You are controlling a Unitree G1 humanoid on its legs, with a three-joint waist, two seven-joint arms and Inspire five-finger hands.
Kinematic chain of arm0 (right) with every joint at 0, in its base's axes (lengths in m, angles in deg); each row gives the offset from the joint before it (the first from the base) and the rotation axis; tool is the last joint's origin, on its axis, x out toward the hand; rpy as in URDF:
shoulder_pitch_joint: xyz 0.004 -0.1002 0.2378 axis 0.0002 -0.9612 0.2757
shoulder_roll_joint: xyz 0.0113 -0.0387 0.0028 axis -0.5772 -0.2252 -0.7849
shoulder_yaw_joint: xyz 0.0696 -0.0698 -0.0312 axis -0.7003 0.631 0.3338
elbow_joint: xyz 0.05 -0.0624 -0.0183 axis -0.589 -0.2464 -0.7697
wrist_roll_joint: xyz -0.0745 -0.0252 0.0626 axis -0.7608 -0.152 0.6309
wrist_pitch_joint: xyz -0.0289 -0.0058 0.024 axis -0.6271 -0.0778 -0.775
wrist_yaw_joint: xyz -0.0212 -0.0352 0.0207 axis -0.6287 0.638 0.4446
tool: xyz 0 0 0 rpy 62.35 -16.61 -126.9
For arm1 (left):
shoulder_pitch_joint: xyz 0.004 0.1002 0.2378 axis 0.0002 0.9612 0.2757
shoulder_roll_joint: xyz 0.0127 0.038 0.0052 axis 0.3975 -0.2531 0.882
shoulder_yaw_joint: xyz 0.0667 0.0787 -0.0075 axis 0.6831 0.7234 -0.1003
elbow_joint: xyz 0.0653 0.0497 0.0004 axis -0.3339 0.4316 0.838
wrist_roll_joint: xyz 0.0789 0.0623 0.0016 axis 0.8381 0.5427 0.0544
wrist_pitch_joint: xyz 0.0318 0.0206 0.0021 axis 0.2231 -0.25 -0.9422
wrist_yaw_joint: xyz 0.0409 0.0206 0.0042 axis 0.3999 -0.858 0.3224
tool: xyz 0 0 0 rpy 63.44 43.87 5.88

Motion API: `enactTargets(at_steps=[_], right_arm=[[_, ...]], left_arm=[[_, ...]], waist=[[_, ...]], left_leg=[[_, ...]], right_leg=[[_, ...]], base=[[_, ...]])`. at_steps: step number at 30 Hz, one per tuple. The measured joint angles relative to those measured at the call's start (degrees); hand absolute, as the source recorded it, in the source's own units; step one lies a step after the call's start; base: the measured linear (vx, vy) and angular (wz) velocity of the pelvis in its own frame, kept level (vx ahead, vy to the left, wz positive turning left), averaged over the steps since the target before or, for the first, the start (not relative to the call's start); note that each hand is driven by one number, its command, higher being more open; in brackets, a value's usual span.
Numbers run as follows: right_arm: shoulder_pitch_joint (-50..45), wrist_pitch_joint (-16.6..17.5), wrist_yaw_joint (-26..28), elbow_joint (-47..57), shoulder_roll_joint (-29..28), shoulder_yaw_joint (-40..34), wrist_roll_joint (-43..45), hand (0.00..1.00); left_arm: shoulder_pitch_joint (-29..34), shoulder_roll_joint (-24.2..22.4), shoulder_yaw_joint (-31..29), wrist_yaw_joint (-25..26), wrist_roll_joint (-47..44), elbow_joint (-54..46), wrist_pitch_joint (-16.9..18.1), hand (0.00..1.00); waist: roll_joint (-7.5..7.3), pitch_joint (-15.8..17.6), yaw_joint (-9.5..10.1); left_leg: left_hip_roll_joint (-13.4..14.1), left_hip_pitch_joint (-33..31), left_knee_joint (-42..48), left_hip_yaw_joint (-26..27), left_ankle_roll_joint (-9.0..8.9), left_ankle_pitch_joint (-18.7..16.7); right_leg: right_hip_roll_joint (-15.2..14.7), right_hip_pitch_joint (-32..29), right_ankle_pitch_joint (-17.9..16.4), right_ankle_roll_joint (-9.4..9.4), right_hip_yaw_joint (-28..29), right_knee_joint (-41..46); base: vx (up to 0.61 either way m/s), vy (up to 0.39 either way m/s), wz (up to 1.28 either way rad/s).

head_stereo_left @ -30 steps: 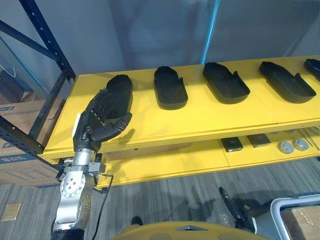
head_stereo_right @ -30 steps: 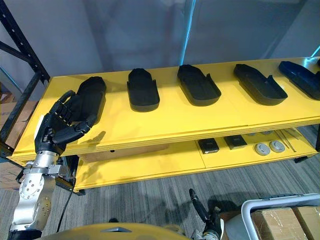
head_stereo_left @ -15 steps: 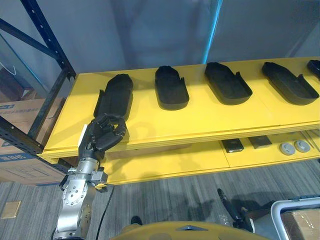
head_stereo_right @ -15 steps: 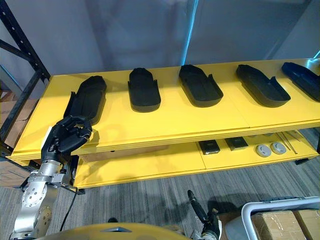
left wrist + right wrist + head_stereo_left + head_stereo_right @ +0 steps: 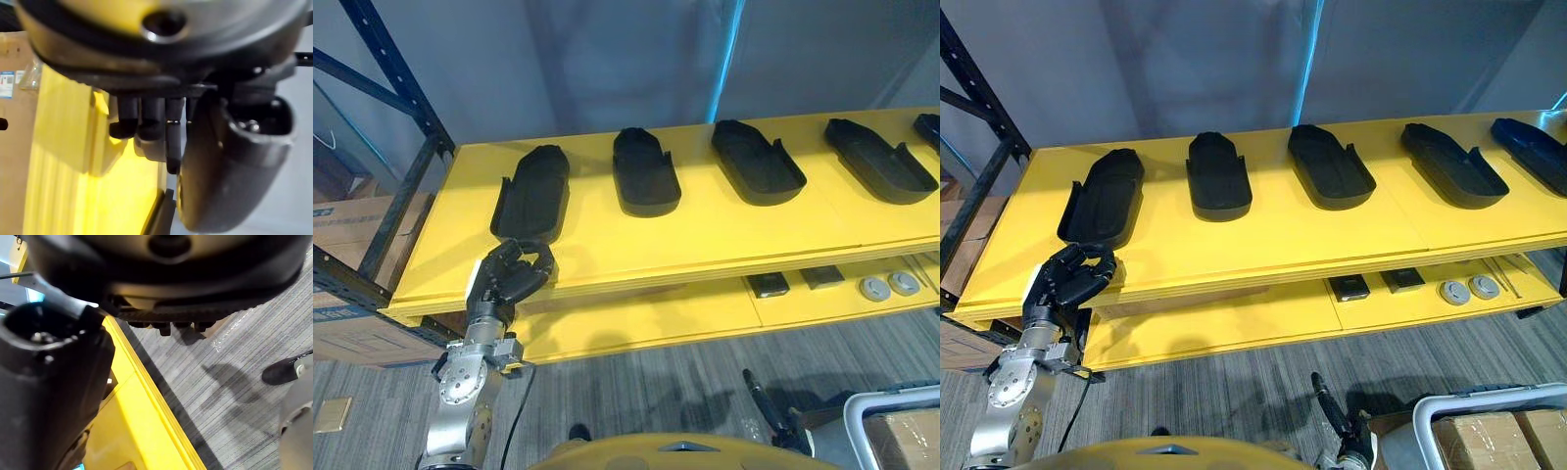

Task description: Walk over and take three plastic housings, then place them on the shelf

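Note:
Several black plastic housings lie in a row on the yellow top shelf (image 5: pixel 705 230). The leftmost housing (image 5: pixel 533 193) rests near the shelf's left end, with a second (image 5: pixel 644 171) and a third (image 5: pixel 756 162) to its right. My left hand (image 5: pixel 512 274) hovers at the shelf's front edge, just in front of the leftmost housing, its fingers (image 5: pixel 146 132) curled into a fist with nothing in them. My right hand (image 5: pixel 54 372) hangs low over the grey floor beside the yellow lower shelf (image 5: pixel 137 431), fingers straight and empty.
A blue rack upright (image 5: pixel 401 78) stands at the shelf's left end, with cardboard boxes (image 5: pixel 342 333) below it. The lower shelf (image 5: pixel 636 313) carries small dark boxes (image 5: pixel 767 284) and grey discs (image 5: pixel 874 288). A cart with a box (image 5: pixel 901 431) stands at the lower right.
My left hand has let go of the leftmost housing, drawn back to the shelf's front edge and curled into a fist. The housing stays lying on the shelf.

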Motion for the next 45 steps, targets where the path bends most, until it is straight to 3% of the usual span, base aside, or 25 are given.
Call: enactTargets(at_steps=[9, 13, 26, 45], right_arm=[[0.67, -0.24, 0.75, 0.01, 1.74, 0.0, -0.2, 1.0], [0.57, -0.32, 0.8, 0.01, 1.74, -0.05, -0.46, 1.0], [-0.21, -0.8, 0.95, 0.11, 1.74, -0.03, -1.02, 1.0], [-0.93, -1.59, 1.93, 0.6, 1.85, 0.01, -1.18, 1.0]], left_arm=[[-5.21, 0.43, -2.07, 0.68, -0.41, 4.77, 0.01, 0.0], [-5.67, 0.82, -3.56, 0.54, -0.76, 5.39, 0.06, 0.0], [-11.63, 2.83, -3.6, 0.13, -1.72, 9.5, -0.22, 0.0], [-14.12, 4.0, -3.21, 1.14, -1.67, 14.01, -1.2, 0.0]], waist=[[1.18, 0.71, -0.1], [1.14, 0.73, -1.26], [1.16, 0.74, -1.54], [1.2, 0.73, -2.19]], left_leg=[[0.23, 1.03, -0.01, 0.84, -0.06, -0.1], [0.32, 1.13, -0.01, 1.11, -0.14, -0.17], [0.51, 2.13, 0.0, 2.58, -0.45, -0.51], [0.51, 2.95, 0.01, 3.57, -0.41, -0.72]], right_leg=[[0.12, 0.44, -0.01, -0.02, 0.82, 0.09], [0.19, 0.38, 0.01, 0.01, 1.13, 0.06], [0.33, 0.44, 0.03, 0.0, 2.67, 0.08], [0.3, 0.49, 0.1, 0.1, 3.71, 0.18]], base=[[-0.02, 0.0, -0.04], [0.0, 0.0, -0.01], [0.01, -0.001, -0.05], [0.0, 0.0, -0.02]])
